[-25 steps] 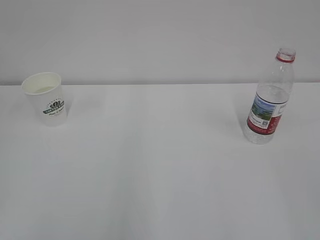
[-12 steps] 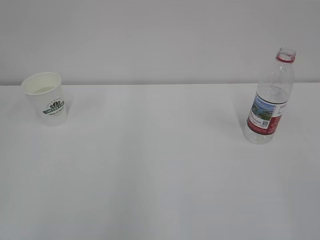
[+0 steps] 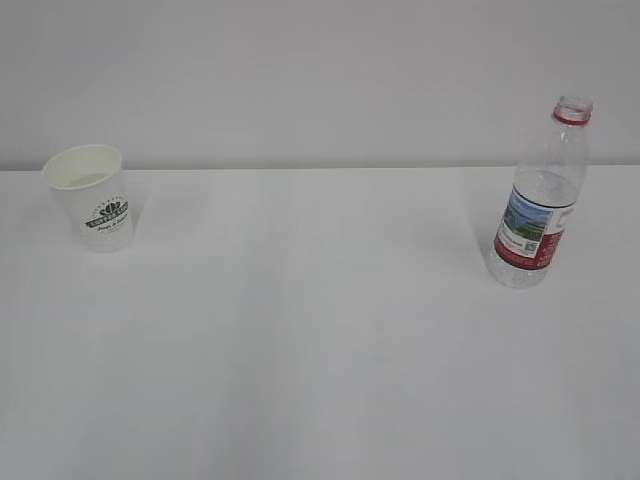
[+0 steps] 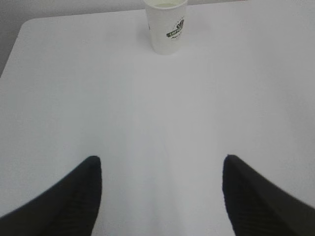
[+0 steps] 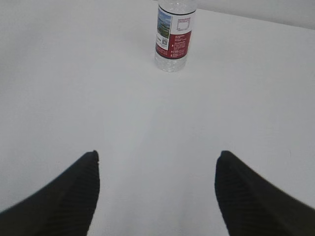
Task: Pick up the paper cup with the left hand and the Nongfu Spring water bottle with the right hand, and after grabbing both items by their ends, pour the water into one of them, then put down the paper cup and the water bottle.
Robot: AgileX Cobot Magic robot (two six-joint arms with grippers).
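Both grippers are seen spread wide with nothing between their fingers. From the left wrist view, the left hand [image 4: 160, 196] is held above bare tabletop, its two black fingertips [image 4: 74, 196] parted, and the paper cup [image 4: 167, 25] is seen well ahead of it, upright near the far edge of the table [image 4: 74, 98]. From the right wrist view, the right hand [image 5: 157, 194] is likewise held wide apart and empty, with the Nongfu Spring water bottle [image 5: 174, 34] standing upright well ahead of it.

In the exterior view neither gripper is visible. The paper cup is placed at the far left of the white table, its printed logo [image 3: 107, 215] turned toward the camera. The uncapped bottle is placed at the far right, its red neck ring [image 3: 572, 117] at the top and its label [image 3: 533, 232] around the lower body. Cup and bottle are set well apart. Whether water lies in either cannot be told clearly. A pale wall [image 3: 320, 70] is seen behind the table.
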